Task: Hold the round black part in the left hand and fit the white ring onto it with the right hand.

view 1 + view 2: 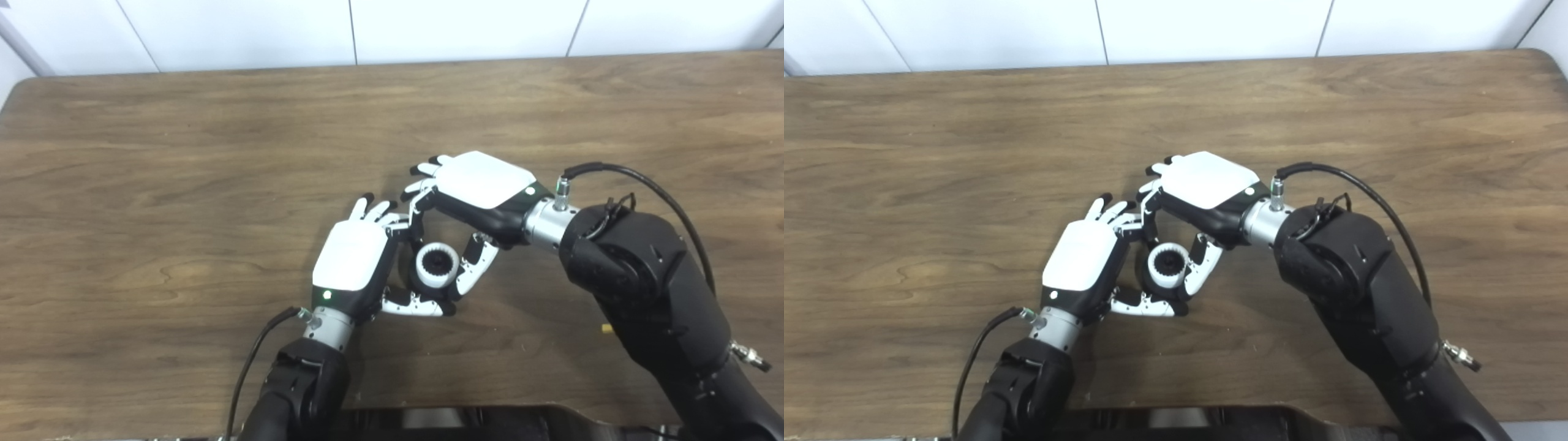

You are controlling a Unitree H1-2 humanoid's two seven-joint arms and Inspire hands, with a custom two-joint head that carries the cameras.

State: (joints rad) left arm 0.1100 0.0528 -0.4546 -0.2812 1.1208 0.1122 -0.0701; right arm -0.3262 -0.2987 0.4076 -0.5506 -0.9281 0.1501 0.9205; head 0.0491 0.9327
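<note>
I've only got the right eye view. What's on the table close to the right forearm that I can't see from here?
Observer: The left eye view shows a small yellow bit lying on the table, just beside the right forearm. In your view the arm covers that spot.
Operator: Okay. Does the table's left end show anywhere?
Observer: Yes. The left eye view takes in the rounded far left corner, which your view cuts off.
</note>
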